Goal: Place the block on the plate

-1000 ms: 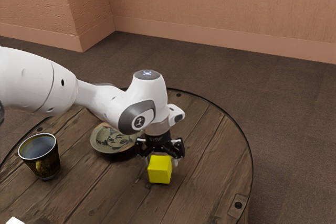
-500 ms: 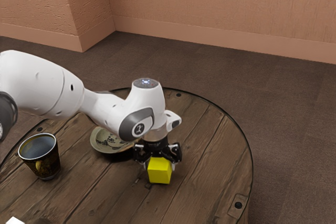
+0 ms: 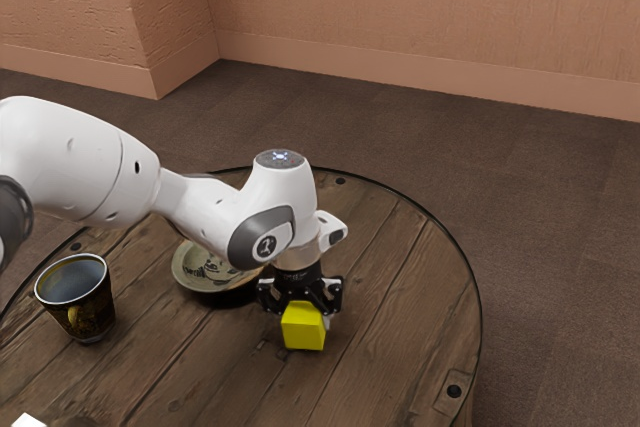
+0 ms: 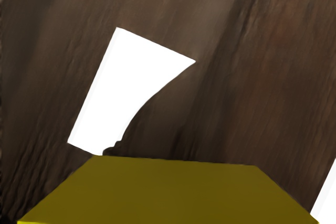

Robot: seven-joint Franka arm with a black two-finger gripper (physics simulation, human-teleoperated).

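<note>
Dark planks of the table (image 3: 400,337) lie below the yellow block (image 3: 303,329), which sits at my pincer (image 3: 303,313) near the plate (image 3: 207,269), likely light, stiff and easiest squeezed by opposite upright faces (clamped yet or not, I cannot tell).

Round Wooden Table (image 3: 410,277) Held Mug, Plate and Block

We saw a dark-rimmed top of brown planks. Toward the exterior view's left stood a patterned mug (image 3: 92,322), upright. A decorated plate (image 3: 186,272) lay farther back – and the yellow block (image 3: 303,332) sat near it, on the wood, off the plate.
</note>
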